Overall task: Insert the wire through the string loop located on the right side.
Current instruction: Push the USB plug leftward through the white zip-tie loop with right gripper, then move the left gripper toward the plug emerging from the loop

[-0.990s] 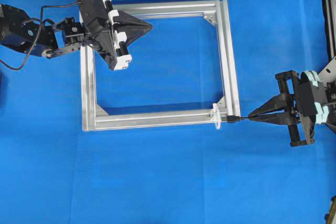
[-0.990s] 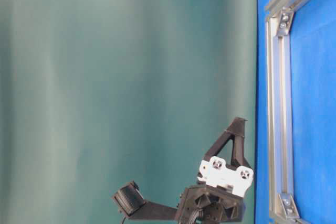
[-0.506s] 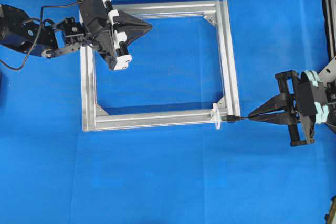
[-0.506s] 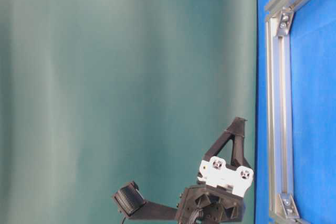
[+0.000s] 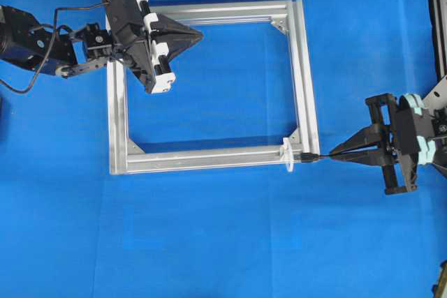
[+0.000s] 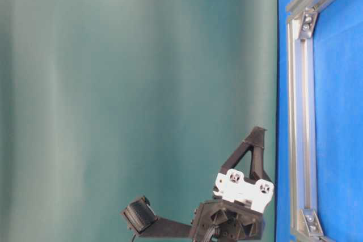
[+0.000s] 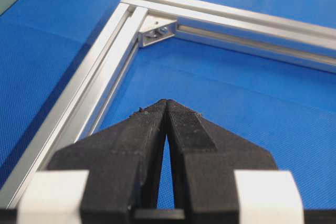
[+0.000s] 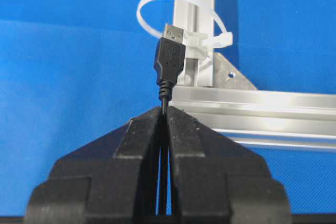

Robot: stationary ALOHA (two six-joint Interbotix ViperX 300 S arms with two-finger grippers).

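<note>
My right gripper [image 8: 164, 109] [image 5: 331, 155] is shut on the thin black wire [image 8: 165, 97], just behind its USB plug [image 8: 170, 57] [image 5: 308, 159]. The plug points at the whitish string loop [image 8: 175, 14] [image 5: 287, 155] on the silver frame's [image 5: 301, 82] near right corner, its metal tip just short of the loop. My left gripper [image 7: 166, 104] [image 5: 200, 33] is shut and empty, hovering inside the frame's far left corner. In the table-level view only the left gripper [image 6: 256, 135] and part of the frame show.
A blue cloth [image 5: 223, 235] covers the table. The frame has metal corner brackets [image 7: 156, 31]. A green backdrop [image 6: 136, 83] fills the table-level view. A dark rail [image 5: 437, 12] runs along the right edge.
</note>
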